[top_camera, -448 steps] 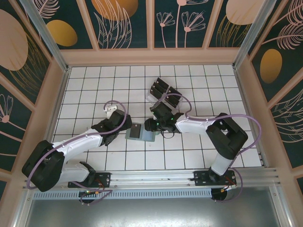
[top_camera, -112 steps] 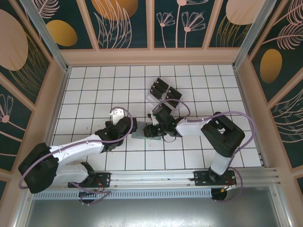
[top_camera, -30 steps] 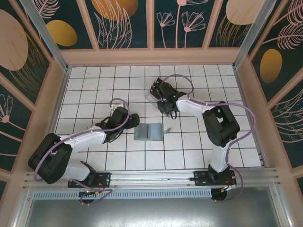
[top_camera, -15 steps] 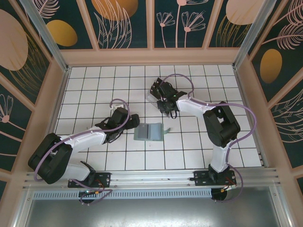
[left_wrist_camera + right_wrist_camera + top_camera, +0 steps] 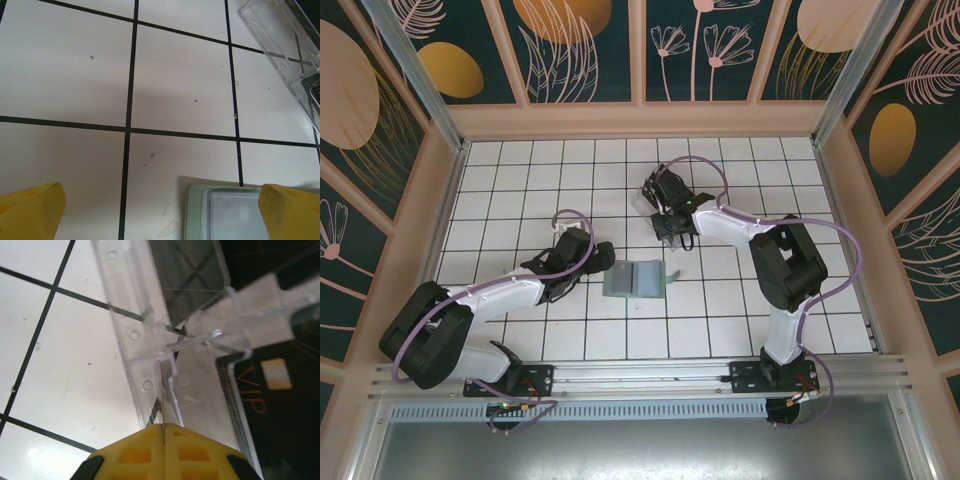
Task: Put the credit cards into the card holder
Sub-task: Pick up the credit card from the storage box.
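**Card at the rack, holder toward the near left**

White tiled table (image 5: 520,200), seen from overhead, with both arms reaching inward. The right arm stretches to the far centre, over the clear plastic slotted rack (image 5: 140,355). The left arm lies low at the near left.

The small flat sage-green card holder (image 5: 634,279) rests on the tiles between the two arms. Its long axis runs roughly left to right across the table. It lies apart from the rack, on the near side and slightly to the left. The left gripper (image 5: 160,212) is the nearer tool. Its yellow fingers stand wide apart, holding nothing, just beside the holder's left edge.

The right gripper (image 5: 163,429) has its yellow fingers pressed together at the rack's wall. They pinch a thin edge-on sheet, judged to be one black credit card (image 5: 161,390). The other black credit cards (image 5: 280,405), printed "VIP", lie within the rack.

The carrying move therefore runs from the rack toward the robot and leftward.

The overhead view gives the layout but is too coarse to show the grip. The right wrist view shows the pinch. The left wrist view shows the holder's clear window.
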